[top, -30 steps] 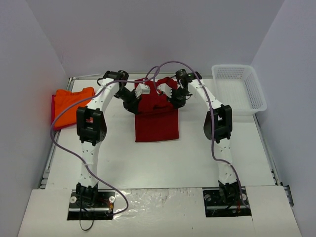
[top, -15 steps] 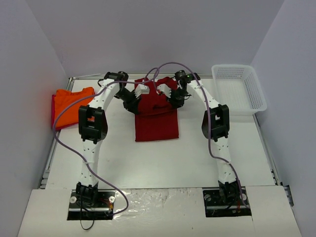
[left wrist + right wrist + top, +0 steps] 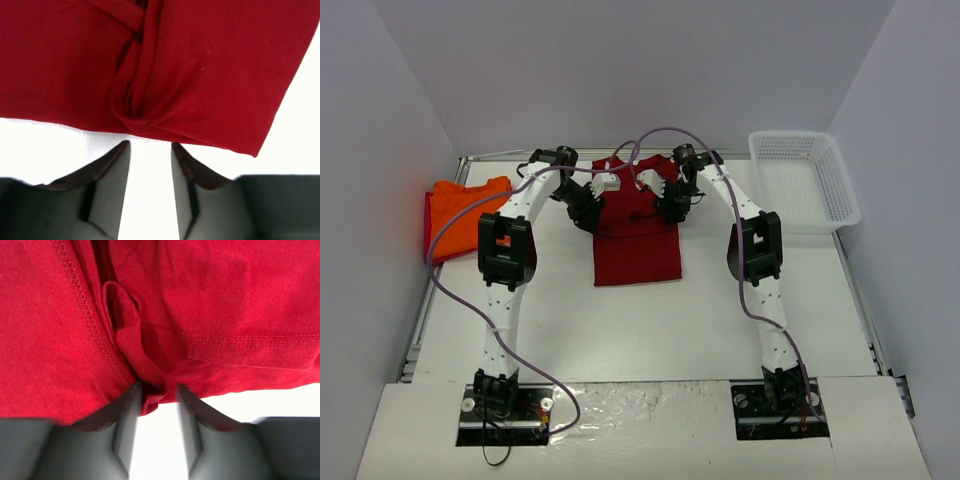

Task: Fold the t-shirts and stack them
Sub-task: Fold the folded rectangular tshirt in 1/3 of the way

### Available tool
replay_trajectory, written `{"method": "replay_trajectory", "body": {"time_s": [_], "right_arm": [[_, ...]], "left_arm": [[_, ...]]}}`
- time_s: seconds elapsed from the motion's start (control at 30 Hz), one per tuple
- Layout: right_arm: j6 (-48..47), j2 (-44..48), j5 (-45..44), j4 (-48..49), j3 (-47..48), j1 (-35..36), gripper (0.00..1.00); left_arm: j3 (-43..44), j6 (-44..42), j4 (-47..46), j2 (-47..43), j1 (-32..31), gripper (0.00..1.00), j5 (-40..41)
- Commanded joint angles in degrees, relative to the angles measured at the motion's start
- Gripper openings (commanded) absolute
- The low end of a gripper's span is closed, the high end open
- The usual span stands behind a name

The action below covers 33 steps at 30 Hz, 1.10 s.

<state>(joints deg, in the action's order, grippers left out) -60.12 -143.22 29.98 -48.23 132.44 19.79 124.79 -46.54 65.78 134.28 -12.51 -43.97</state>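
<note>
A dark red t-shirt (image 3: pixel 637 240) lies folded into a narrow rectangle at the middle of the table, its far part bunched between the two grippers. My left gripper (image 3: pixel 606 182) (image 3: pixel 150 146) is open just short of the shirt's edge (image 3: pixel 200 90), with only white table between its jaws. Also parted, my right gripper (image 3: pixel 648 181) (image 3: pixel 158 387) has a loose fold of the red cloth (image 3: pixel 150 390) resting against its left finger. A bright orange t-shirt (image 3: pixel 470 204) lies folded at the far left, with a pinkish-red layer (image 3: pixel 429 226) showing under its left side.
A white mesh basket (image 3: pixel 806 180) stands at the back right corner. Purple cables (image 3: pixel 660 130) arch over the red shirt between the two arms. The white table (image 3: pixel 620 330) runs to raised edges at left, right and back.
Both grippers were shut on the red shirt's far part and have now opened. The right arm has shifted slightly inward to the left, and the cloth has settled.
</note>
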Motion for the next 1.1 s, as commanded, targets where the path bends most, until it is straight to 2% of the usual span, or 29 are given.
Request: {"method": "replay_trajectory", "body": {"time_s": [0.0,0.17,0.27,0.43,0.53,0.7,0.73,0.83,0.87,0.93,0.97,1.07], "right_arm": [[0.7,0.1,0.2,-0.4,1.7,-0.5,0.4],[3.2,3.2,-0.7,3.6,0.7,-0.5,0.41],[7.0,7.4,-2.0,10.1,-3.0,-0.4,0.41],[13.1,14.7,-6.9,21.6,-10.7,-0.4,0.42],[16.1,19.4,-8.3,26.4,-14.0,-0.3,0.42],[16.4,24.8,-6.2,27.6,-19.1,0.2,0.42],[15.8,26.0,-5.1,27.5,-22.5,0.6,0.41],[14.1,31.1,-3.0,26.3,-28.6,2.3,0.29],[13.7,31.8,-3.4,25.9,-29.8,3.8,0.16],[13.8,32.9,-4.3,25.3,-32.8,5.4,0.03],[13.7,33.1,-4.8,25.0,-33.6,6.9,0.0],[14.0,32.9,-4.9,24.3,-35.7,9.4,0.0]], "left_arm": [[-0.4,0.8,-1.3,-2.0,0.6,0.38,1.2],[-2.5,1.5,-6.1,-4.9,0.6,0.51,2.0],[-4.8,3.7,-9.8,-8.4,0.6,0.54,2.8],[-6.7,6.6,-10.8,-12.9,0.6,0.57,3.4],[-10.4,8.6,-13.1,-16.3,0.6,0.63,3.4],[-18.7,13.2,-20.8,-24.8,0.6,0.71,4.1],[-20.3,14.1,-21.8,-26.0,0.6,0.73,4.6],[-25.8,18.6,-25.8,-29.7,0.6,0.76,7.5],[-27.6,19.6,-26.0,-30.6,0.7,0.76,7.6],[-29.2,21.0,-26.0,-31.4,0.9,0.76,8.2],[-31.2,22.0,-26.4,-32.4,1.2,0.76,8.3],[-37.3,23.2,-31.1,-36.2,1.8,0.77,9.2]]}}
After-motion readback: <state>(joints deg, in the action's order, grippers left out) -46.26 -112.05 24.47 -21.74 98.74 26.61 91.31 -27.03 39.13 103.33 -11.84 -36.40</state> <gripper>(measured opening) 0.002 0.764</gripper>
